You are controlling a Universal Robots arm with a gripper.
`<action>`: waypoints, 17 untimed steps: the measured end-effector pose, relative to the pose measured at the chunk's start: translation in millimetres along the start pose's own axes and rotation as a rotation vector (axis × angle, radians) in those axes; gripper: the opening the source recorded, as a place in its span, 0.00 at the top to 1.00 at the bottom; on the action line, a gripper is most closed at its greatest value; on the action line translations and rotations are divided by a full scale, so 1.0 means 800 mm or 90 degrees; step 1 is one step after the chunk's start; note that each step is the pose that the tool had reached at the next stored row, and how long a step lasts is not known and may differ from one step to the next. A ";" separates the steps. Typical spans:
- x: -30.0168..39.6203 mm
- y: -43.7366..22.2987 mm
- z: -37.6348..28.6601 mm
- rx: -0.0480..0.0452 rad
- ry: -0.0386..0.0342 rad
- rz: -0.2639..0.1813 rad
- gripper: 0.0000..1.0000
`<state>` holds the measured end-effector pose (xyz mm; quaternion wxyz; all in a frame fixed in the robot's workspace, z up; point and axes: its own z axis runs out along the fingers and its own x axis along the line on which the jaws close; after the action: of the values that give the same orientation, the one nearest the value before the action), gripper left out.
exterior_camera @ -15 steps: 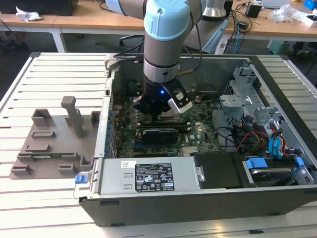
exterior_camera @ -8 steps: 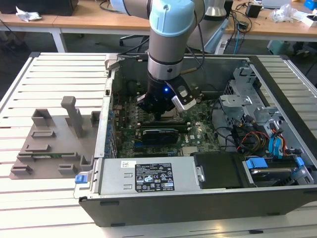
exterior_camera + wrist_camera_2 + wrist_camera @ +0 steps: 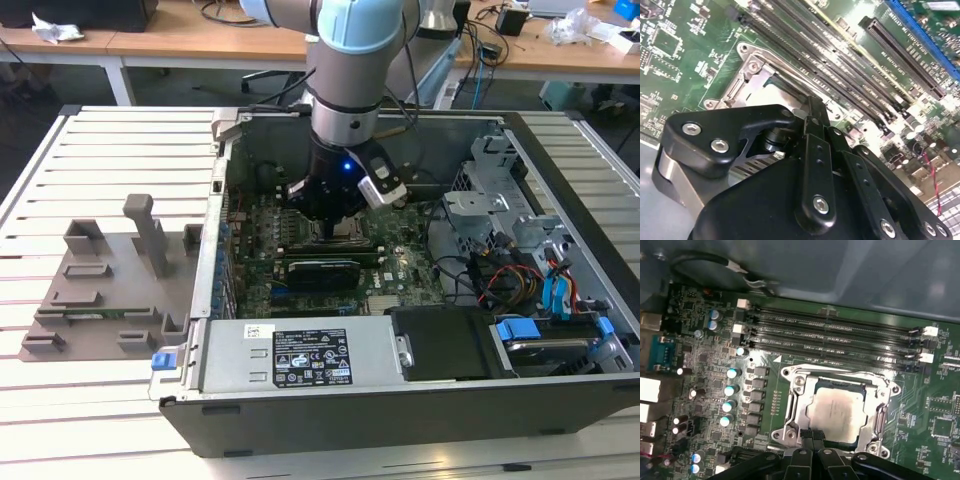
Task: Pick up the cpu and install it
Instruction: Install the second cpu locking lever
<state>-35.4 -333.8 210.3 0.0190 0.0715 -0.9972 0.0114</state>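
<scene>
Computer case of dark metal (image 3: 330, 410) lay open on the slatted table (image 3: 110, 160). Its green motherboard (image 3: 705, 345) carried the silver socket frame (image 3: 790, 405), in which sat the pale square cpu (image 3: 836, 409). Directly above hung the black gripper (image 3: 812, 440); its jaws were shut on nothing.

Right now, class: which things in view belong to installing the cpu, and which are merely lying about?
Belong to the job:
- cpu, sitting in the socket frame
- gripper, low over the socket's edge
- motherboard, in the computer case

Lying about:
- grey fixture on the slatted table, at the exterior view's left
- black card
- drive cables
</scene>
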 end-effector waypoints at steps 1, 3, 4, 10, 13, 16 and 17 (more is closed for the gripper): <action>-0.0005 0.0016 0.0000 0.0025 0.0003 0.000 0.89; -0.0020 0.0094 -0.0003 0.0166 0.0024 0.001 0.89; -0.0030 0.0161 -0.0003 0.0275 0.0038 0.001 0.89; -0.0228 0.0317 -0.0034 0.0477 0.0138 0.001 0.89; -0.0350 0.0299 -0.0040 0.0469 0.0206 0.001 0.89; -0.0447 0.0285 -0.0053 0.0463 0.0250 0.001 0.89; -0.0469 0.0281 -0.0084 0.0464 0.0256 0.001 0.89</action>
<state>-1.2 -306.0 215.0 0.0365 0.0714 -0.9956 0.0491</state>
